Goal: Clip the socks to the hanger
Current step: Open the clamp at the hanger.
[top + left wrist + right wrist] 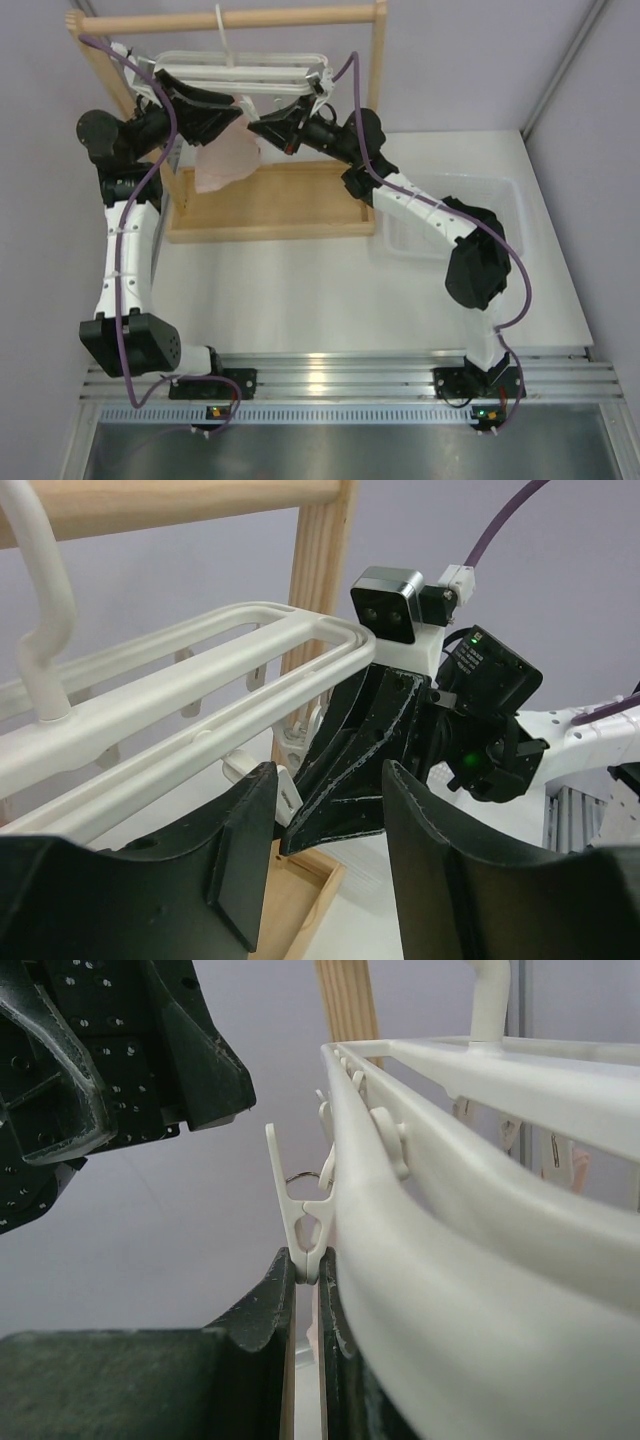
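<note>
The white hanger (240, 75) hangs by its hook from the wooden rod. My right gripper (255, 127) reaches under its right end. In the right wrist view this gripper (308, 1265) is shut on the lower end of a white clip (305, 1225) that dangles from the hanger frame (450, 1210). My left gripper (238, 105) faces it from the left. Its jaws (325, 820) stand open with nothing held. Between them I see the right gripper's fingers (350, 770) and the white clip (283, 792), which sits close to my left finger. A pink sock is in view.
A pale pink sock (225, 160) hangs from the hanger between the two grippers. The wooden rack (375, 100) stands on a shallow wooden base (270, 205). A clear plastic bin (480, 195) lies at the right under the right arm.
</note>
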Tool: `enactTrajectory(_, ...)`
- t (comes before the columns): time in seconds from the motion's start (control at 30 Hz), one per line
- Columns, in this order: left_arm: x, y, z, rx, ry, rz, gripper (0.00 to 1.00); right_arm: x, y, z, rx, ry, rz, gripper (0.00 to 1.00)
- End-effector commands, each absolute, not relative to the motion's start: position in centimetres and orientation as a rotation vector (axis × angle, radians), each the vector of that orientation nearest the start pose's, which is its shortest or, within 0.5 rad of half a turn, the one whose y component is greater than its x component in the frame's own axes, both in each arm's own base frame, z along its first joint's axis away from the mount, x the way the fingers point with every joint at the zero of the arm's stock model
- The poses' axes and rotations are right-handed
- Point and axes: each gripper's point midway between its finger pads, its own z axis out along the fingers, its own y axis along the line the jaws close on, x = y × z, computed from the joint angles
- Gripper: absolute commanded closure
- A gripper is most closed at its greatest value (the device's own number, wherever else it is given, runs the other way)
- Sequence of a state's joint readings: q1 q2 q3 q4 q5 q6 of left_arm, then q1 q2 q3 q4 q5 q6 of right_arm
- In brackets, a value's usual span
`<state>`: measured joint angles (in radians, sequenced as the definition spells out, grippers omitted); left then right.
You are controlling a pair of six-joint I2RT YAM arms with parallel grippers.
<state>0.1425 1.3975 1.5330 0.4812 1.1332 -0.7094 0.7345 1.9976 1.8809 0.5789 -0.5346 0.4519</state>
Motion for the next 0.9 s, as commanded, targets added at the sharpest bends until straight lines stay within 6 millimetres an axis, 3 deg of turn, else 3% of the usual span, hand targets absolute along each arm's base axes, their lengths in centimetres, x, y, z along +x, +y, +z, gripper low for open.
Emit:
enactTrajectory(0.0, 34.4, -12.4, 52.2, 0.678, 1.186, -0.98, 0.49, 35.6, 47.1, 47.3, -0.707, 0.991, 1.364, 1.0)
enactTrajectory(0.4, 36.8, -12.0, 50.8, 0.619, 1.226, -0.991, 0.52, 35.2, 47.4, 47.2, -0.719, 0.991, 1.391, 1.0)
enactTrajectory(0.7, 36.9, -13.0, 50.3, 0.653, 1.224, -1.016, 0.56, 35.2, 47.9, 46.9, -0.725, 1.001, 1.399, 1.0)
enactTrajectory(0.87, 36.7, -13.8, 49.8, 0.669, 1.23, -1.041, 0.65, 35.2, 48.1, 46.8, -0.723, 1.002, 1.405, 1.0)
